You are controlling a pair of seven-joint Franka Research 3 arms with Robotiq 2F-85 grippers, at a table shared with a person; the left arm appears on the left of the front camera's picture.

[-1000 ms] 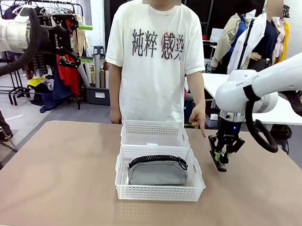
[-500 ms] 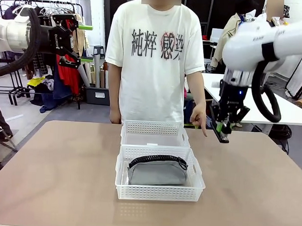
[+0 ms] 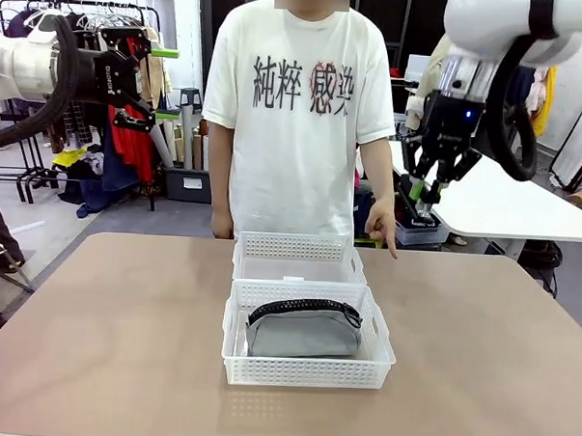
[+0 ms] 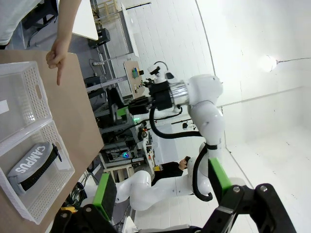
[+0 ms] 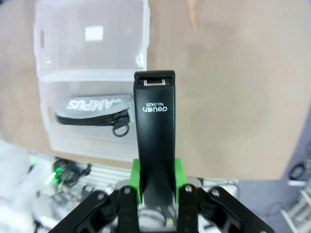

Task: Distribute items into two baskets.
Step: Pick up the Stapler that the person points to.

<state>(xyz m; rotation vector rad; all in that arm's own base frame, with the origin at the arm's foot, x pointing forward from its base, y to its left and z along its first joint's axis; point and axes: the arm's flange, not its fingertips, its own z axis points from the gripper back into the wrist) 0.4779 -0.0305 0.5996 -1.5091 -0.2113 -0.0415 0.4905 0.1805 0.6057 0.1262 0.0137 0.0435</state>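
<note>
Inspector: State of the claws?

Operator: The right claw (image 3: 419, 198) is clamped narrow on the black stapler (image 3: 416, 208) and holds it high in the air, to the right of the baskets and well above the surface (image 3: 122, 336). In the right wrist view the stapler (image 5: 154, 131) juts straight out beyond the green pads. The left claw (image 3: 163, 84) is spread wide, empty, and raised far off to the left.

Inspector: Location of the task items?

Operator: The grey pouch (image 3: 302, 331) lies in the near basket (image 3: 308, 373). The far basket (image 3: 299, 247), touching it behind, holds nothing but its label. I judge the stapler belongs there.

Inspector: Requirements for the step?

Operator: Carry the stapler across and centre it over the far basket's floor before descending. It is held roughly level, so its underside should reach the basket first. Come down inside the lattice walls and open the claw only once the underside is close to the floor. A drop from height could bounce the stapler out or shift the light tray.

Inspector: Hazards?

Operator: The person's hand (image 3: 380, 227) points downward just beside the far basket's right corner, on the likely line of approach. Pass over it with height and descend from above, not from the side.
</note>
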